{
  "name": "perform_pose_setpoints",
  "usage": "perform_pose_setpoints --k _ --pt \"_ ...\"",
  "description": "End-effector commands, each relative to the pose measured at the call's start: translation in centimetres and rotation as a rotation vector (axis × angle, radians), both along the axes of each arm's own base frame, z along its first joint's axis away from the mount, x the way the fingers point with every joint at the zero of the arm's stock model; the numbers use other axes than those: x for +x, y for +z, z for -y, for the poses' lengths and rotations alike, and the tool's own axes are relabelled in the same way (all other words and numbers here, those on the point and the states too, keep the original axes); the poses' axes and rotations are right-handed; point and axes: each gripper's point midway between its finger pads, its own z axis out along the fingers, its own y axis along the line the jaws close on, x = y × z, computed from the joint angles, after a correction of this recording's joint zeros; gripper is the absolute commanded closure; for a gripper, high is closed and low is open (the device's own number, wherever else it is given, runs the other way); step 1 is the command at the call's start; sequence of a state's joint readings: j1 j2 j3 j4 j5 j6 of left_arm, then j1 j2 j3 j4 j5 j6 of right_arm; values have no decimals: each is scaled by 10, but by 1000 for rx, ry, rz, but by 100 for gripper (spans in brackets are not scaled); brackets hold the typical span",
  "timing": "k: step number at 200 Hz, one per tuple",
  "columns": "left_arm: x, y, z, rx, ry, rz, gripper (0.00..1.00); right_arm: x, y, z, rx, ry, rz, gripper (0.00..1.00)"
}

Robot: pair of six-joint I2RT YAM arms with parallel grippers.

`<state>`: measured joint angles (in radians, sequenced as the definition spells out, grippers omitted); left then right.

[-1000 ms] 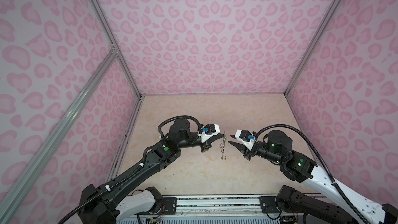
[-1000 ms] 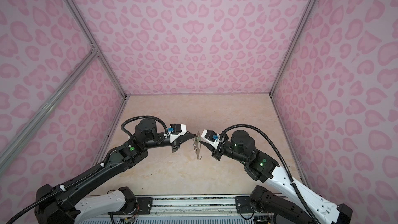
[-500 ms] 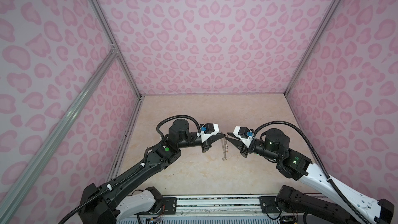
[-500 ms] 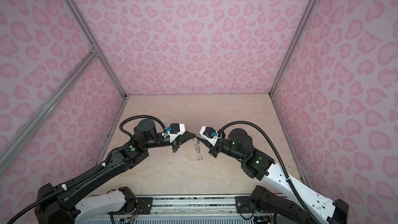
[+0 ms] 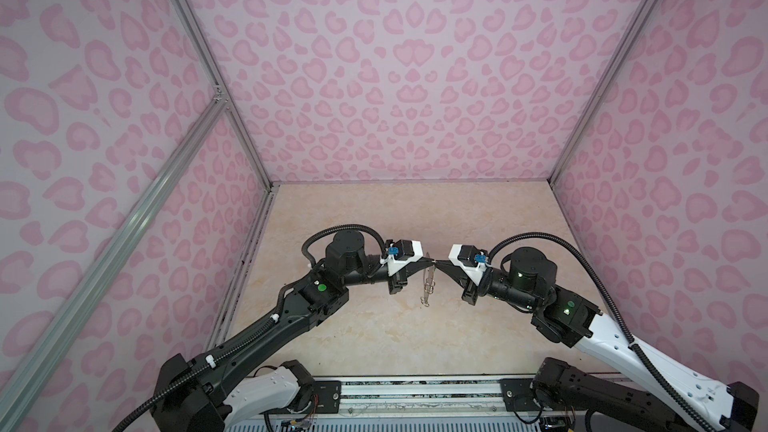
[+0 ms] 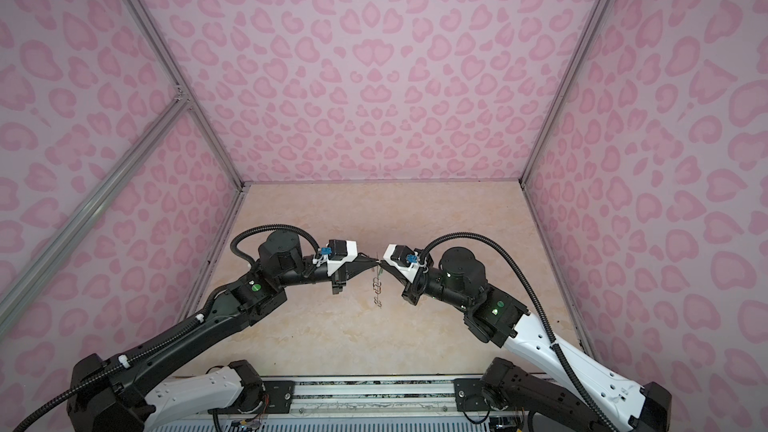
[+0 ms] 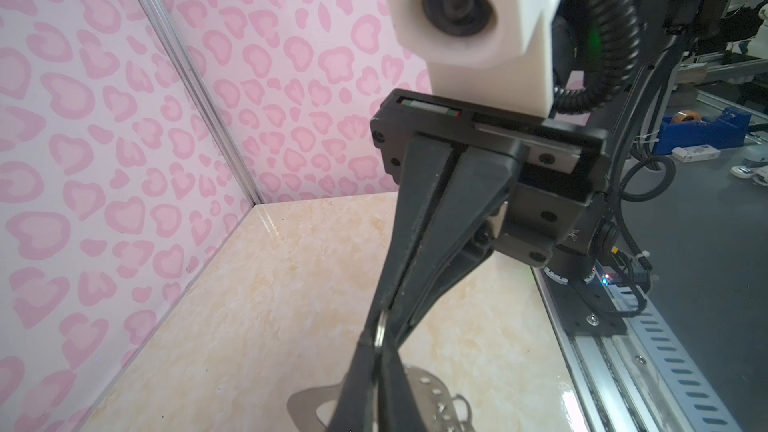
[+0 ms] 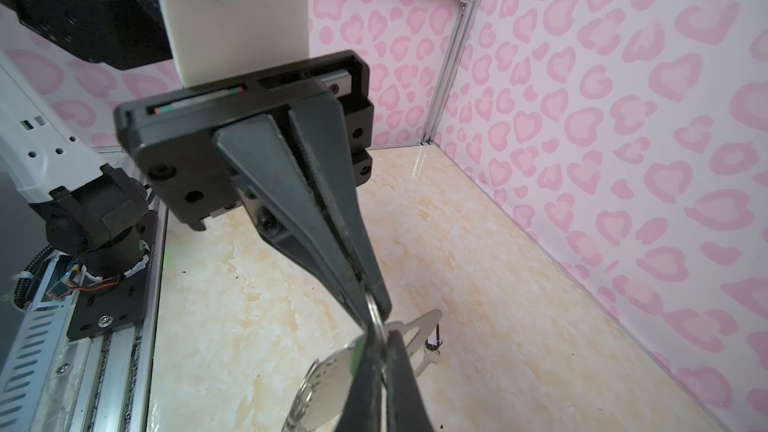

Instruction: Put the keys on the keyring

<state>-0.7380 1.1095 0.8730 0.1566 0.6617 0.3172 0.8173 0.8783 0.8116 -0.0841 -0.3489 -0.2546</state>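
Note:
Over the middle of the floor, my left gripper (image 5: 429, 261) and right gripper (image 5: 438, 262) meet tip to tip. Between them sits a small metal split ring (image 7: 380, 328), and both pairs of fingertips are pinched on it. The keyring (image 5: 428, 284), a flat grey plate, hangs edge-on below the tips in both top views. In the right wrist view the keyring (image 8: 328, 376) shows its row of rings, and a sliver of the green tag (image 8: 353, 361) peeks out beside my finger. Past the plate there is a key (image 8: 428, 359) with a black tag (image 8: 436, 332). What that key hangs on I cannot tell.
Pink patterned walls (image 5: 395, 76) close in the marble floor (image 5: 415, 209) on three sides. An aluminium post (image 5: 208, 76) runs down the left corner. The arm bases sit on a metal rail (image 5: 415, 392) along the front edge.
My right gripper has moved left to the left gripper's tips and closed on the ring. The left arm has held the hanging plate almost still.

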Motion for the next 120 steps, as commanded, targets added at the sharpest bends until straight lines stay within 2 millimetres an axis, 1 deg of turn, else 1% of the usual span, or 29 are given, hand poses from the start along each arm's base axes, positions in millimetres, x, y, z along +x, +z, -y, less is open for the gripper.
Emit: perform_pose_setpoints --k 1,14,26,40,78,105,120 --pt "2 -2 -2 59 6 50 78 -4 0 0 -16 17 -4 100" --pt "6 0 -4 94 29 85 72 -4 -4 2 -43 17 -21 100" --pt "9 0 -6 135 40 122 71 -5 -7 3 -67 17 -37 100" --pt "10 0 -8 180 44 162 70 -6 -10 4 -87 18 -54 100" --pt "5 -13 -6 333 24 288 71 -7 -12 3 -117 31 -90 100" --pt "2 -15 -2 374 17 348 71 -8 -15 1 -129 42 -103 100" --pt "2 -15 -1 385 20 363 73 -9 -15 0 -131 49 -107 100"
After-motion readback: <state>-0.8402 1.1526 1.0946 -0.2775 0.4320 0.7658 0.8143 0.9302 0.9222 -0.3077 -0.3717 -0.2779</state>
